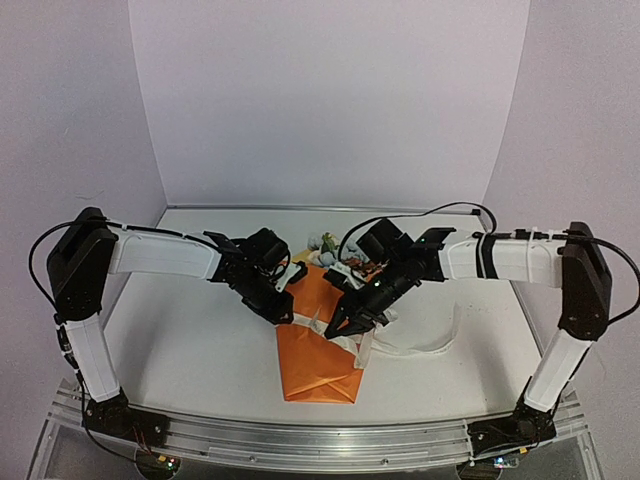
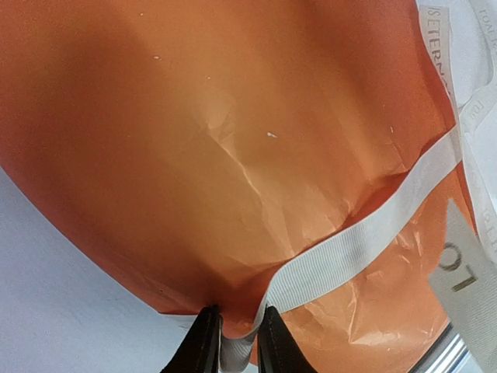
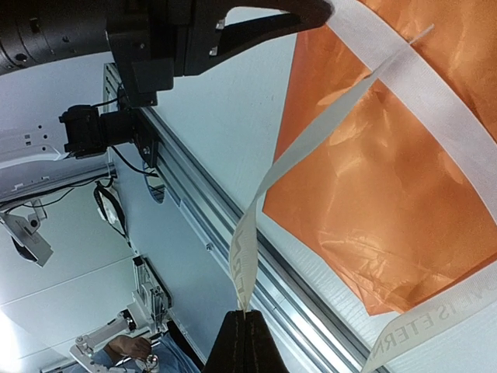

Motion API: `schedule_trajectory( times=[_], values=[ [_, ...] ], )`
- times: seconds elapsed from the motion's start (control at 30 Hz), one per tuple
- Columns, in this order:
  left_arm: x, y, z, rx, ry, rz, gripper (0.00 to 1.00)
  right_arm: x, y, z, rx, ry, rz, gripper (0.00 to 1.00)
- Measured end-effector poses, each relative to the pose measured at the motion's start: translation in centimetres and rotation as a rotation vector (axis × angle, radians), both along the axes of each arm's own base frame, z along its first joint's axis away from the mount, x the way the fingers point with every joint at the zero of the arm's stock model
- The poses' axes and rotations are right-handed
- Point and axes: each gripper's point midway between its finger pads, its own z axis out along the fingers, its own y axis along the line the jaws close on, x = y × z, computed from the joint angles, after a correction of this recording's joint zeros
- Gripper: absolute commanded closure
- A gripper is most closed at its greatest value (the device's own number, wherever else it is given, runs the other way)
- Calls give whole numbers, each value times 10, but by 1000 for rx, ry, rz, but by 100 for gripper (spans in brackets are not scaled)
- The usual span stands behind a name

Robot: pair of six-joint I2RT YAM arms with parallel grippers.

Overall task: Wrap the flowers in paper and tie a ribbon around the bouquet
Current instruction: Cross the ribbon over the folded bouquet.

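White tabletop [image 1: 200, 350] bears crinkled orange paper [image 1: 318, 362] under ribbed ribbon [image 2: 365, 242].

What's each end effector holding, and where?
Both grip the ribbon: left end effector at the edge of the paper, right end effector on a loose stretch off the paper.

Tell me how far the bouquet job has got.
Done: the paper is wrapped round the flowers as a cone. In hand: the ribbon lies across the paper, one stretch pinched in the left gripper, another in the right gripper. Left: tying it; no knot shows.
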Motion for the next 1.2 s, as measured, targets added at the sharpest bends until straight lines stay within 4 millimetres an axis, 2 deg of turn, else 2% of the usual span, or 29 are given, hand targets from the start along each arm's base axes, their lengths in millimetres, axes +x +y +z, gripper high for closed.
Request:
schedule_trajectory(
  times=[0.17,0.47,0.7,0.9,1.07,1.2],
  values=[
    [1,1,1,-2,-1,1,90,4,14,-14,-31,4,17,100],
    [5,6,17,-56,-14,16,92,12,22,-50,-107,40,-9,100],
    [3,6,18,-75,-10,10,92,23,32,-67,-126,63,-57,100],
    [5,8,21,-80,-13,17,91,24,32,-71,-133,68,-75,100],
    [7,9,21,-82,-12,28,91,11,18,-84,-171,87,-74,100],
    [8,9,23,-86,-14,30,91,5,13,-84,-181,90,-71,100]
  ],
)
